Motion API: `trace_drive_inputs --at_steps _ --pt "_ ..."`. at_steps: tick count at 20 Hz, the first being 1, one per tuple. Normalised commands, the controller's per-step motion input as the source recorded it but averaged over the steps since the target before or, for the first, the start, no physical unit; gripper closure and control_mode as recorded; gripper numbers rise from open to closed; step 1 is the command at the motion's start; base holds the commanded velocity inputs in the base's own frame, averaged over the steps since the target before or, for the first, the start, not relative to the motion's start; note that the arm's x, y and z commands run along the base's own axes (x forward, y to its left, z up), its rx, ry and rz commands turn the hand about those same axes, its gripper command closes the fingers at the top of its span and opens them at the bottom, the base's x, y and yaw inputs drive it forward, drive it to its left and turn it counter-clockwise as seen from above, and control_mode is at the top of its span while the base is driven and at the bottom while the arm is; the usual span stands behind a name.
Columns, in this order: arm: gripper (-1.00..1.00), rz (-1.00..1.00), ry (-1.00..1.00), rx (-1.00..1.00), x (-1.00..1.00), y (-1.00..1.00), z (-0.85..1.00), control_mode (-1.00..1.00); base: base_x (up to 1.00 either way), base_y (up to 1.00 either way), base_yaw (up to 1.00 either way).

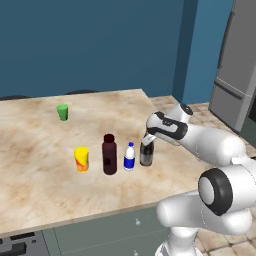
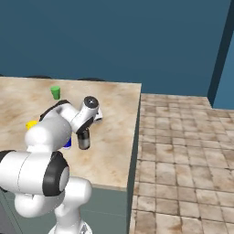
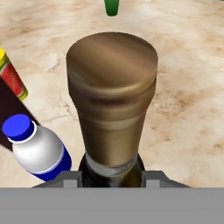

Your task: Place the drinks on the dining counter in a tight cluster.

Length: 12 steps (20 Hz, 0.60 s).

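Clamped on the dark grey-black bottle [image 1: 146, 153], the gripper [image 1: 148, 140] could knock over the white bottle [image 1: 129, 156] at its nine o'clock.

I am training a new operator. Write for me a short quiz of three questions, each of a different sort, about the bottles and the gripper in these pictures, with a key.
1. True or false: the gripper is closed on the dark grey-black bottle, which stands on the dining counter.
2. Which bottle stands directly beside the grey-black one? A) the dark maroon bottle B) the white bottle with blue label C) none
3. Fill in: the yellow can stands next to the ______ bottle, and the green cup stands apart, farther back.

Key: 1 true; 2 B; 3 maroon
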Motion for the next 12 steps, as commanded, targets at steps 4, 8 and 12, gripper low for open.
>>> trace_drive_inputs --at_steps 4,8,12 --pt "1.00 0.00 0.00 0.01 0.00 0.00 -0.31 -1.00 0.00 0.00 0.00" --pt "1.00 0.00 -0.01 0.00 0.01 0.01 -0.25 -1.00 0.00 0.00 0.00" --pt "1.00 0.00 -0.02 0.00 0.00 0.00 -0.16 -1.00 0.00 0.00 0.00"
